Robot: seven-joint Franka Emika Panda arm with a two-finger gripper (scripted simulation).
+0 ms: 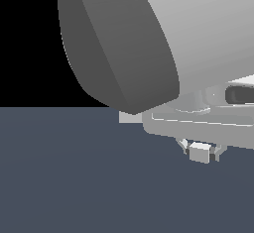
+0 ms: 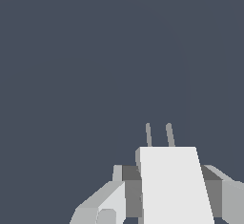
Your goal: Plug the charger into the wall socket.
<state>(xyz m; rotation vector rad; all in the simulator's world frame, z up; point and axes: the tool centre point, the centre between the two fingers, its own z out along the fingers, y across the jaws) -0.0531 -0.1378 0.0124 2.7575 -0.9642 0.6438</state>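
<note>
Charger [image 2: 174,185], light-grey and boxy, clamped between the two fingers [image 2: 131,192] of the gripper [image 2: 174,194], one dark pad pressed against each side. Two thin grey prongs [image 2: 158,135] sticking out of its far face, side by side and parallel, pointing away over plain dark blue-grey ground [image 2: 71,75]. Nothing but that flat ground beyond the prongs in the wrist view.

From the exterior view, same charger [image 1: 199,152] seen small under the gripper [image 1: 200,153], held off the dark floor [image 1: 74,177], fingertips hugging it on both sides. Above it the pale hand body [image 1: 198,123], and over that a big grey arm link [image 1: 129,38] filling most of the upper frame. Small light-grey patch [image 1: 130,117] peeking out just below the link's lower edge, at the horizon line; mostly hidden, so cannot tell whether it is the wall socket.
</note>
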